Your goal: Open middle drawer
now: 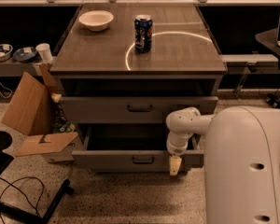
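The grey cabinet (210,85) has a dark slot under its top. Below the slot is the top drawer (98,110), a wide flat grey front with a small dark centre handle (140,108), standing slightly out from the frame. Below it the middle drawer (107,160) is pulled out, showing its dark inside. My gripper (175,165) points down from the white wrist (182,129). It hangs at the right end of the middle drawer's front, below and to the right of the top drawer's handle, and holds nothing that I can see.
A blue can (143,33) and a white bowl (96,19) stand on the cabinet top. An open cardboard box (32,111) lies on the floor to the left. A dark chair base and cables (18,195) are at the lower left. My white arm body (247,167) fills the lower right.
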Available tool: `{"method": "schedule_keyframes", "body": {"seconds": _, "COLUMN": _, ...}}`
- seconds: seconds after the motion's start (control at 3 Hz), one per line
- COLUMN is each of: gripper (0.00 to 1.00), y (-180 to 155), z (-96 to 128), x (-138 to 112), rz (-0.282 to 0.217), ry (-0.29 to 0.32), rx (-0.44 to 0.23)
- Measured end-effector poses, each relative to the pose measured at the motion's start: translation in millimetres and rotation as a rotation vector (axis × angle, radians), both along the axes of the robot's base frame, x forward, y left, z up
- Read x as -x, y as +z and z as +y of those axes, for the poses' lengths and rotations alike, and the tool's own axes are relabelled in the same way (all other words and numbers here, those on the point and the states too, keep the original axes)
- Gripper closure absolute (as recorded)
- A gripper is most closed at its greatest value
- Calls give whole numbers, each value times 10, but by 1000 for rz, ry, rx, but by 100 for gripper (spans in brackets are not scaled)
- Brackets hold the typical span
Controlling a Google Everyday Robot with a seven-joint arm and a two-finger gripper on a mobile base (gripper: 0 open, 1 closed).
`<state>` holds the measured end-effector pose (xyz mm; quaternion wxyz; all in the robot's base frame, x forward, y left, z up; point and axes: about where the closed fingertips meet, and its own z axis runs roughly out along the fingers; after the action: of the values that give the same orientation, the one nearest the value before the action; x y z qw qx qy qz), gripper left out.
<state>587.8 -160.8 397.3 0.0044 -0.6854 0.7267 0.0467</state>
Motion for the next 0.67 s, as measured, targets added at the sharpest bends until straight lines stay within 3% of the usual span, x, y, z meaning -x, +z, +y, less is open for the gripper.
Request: {"method": "schedule_keyframes", "body": {"seconds": 0.67, "gripper": 0, "y": -1, "z": 0, "x": 1, "rz": 0, "ry": 0, "rx": 0}}
